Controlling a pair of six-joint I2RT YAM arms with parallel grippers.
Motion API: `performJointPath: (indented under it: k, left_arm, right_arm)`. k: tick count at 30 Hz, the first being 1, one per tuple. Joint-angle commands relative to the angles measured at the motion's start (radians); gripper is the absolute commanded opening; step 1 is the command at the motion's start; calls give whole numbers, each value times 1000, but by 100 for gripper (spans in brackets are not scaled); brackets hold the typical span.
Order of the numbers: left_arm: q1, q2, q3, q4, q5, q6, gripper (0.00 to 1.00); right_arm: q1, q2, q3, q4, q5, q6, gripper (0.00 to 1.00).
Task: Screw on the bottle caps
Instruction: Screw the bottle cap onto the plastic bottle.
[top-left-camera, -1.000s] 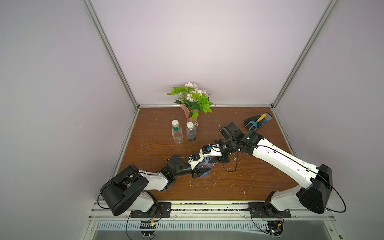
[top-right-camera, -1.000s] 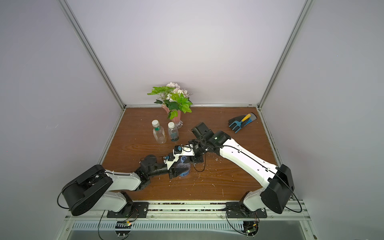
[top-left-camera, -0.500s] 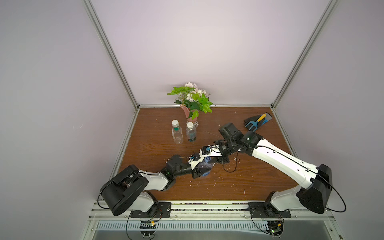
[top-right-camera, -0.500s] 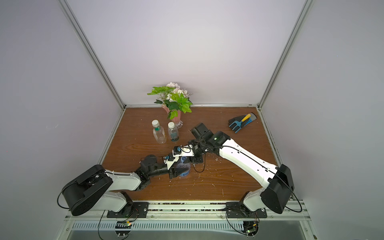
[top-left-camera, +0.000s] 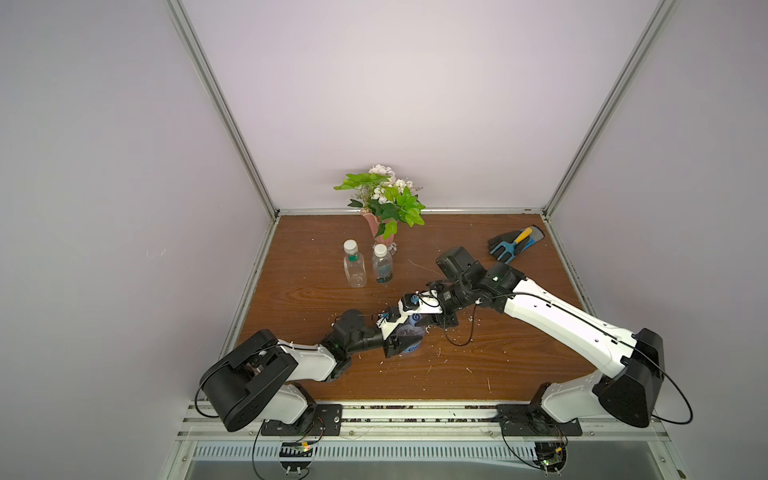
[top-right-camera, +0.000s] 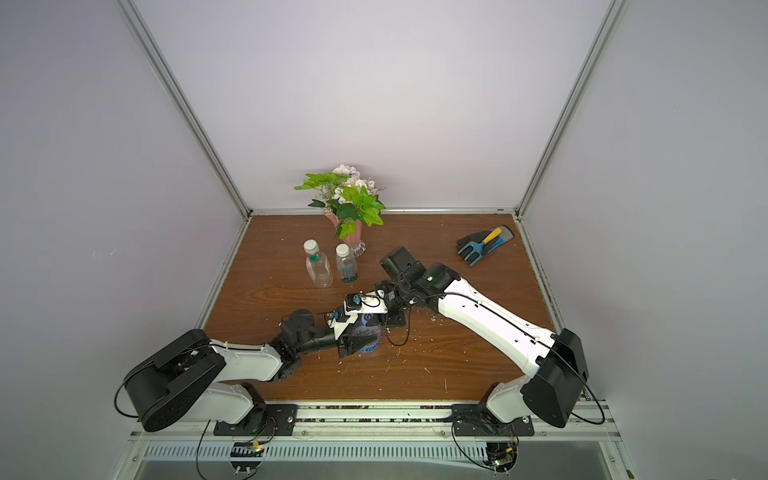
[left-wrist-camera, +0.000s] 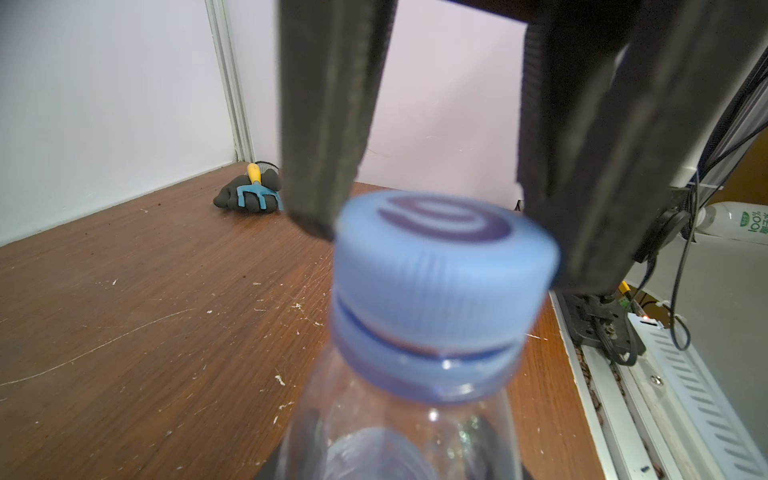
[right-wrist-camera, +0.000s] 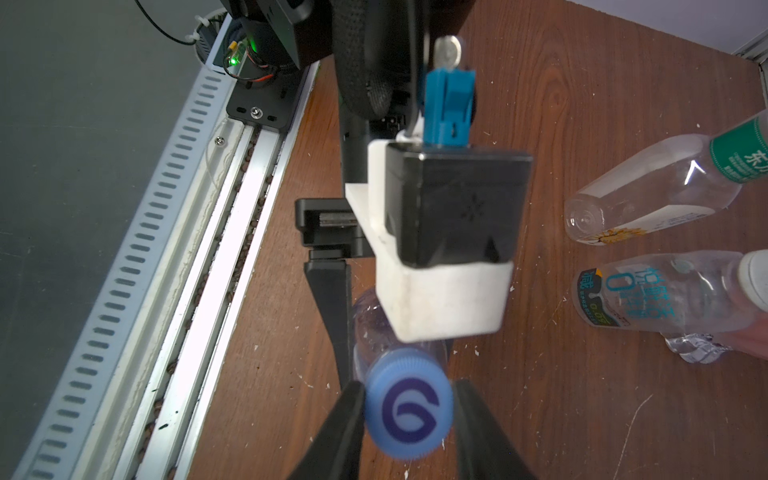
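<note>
Near the front middle of the bench, the right tool is closing on the blue cap, a dark finger on each side of its ribbed skirt. The cap sits on top of the blue-labelled bottle, swirl mark facing up. The left wrist view shows a thin dark gap between the skirt and the blue neck ring below it. The left tool grips the body of that bottle from the side and holds it roughly upright; whether its base rests on the wood cannot be told.

Compared with a second ago, both top views show almost no change — the two arms meet over the same spot, and the bottle and cap have not visibly shifted.

Farther back, the squarish bottle and the dark-labelled bottle stand side by side with their white caps on, just in front of the pink vase of flowers and where they stood before. At the far right corner a glove lies with a hand rake on it — also unmoved. Pale specks litter the wood around the arms.
</note>
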Motion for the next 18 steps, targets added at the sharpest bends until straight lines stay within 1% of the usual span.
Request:
performJointPath:
  k: [1,7,18]
  left_arm:
    - [-8,-12,24,-14,12,15,52]
    - [-9,-11,27,-15,10,14,53]
    - [-8,-14,30,-14,-6,8,53]
  right_arm:
    - [17,-3,-24,5,28,3,37]
    - [35,-17,-54,24,61,15,37]
    - [64,-58,-126,49,122,71,26]
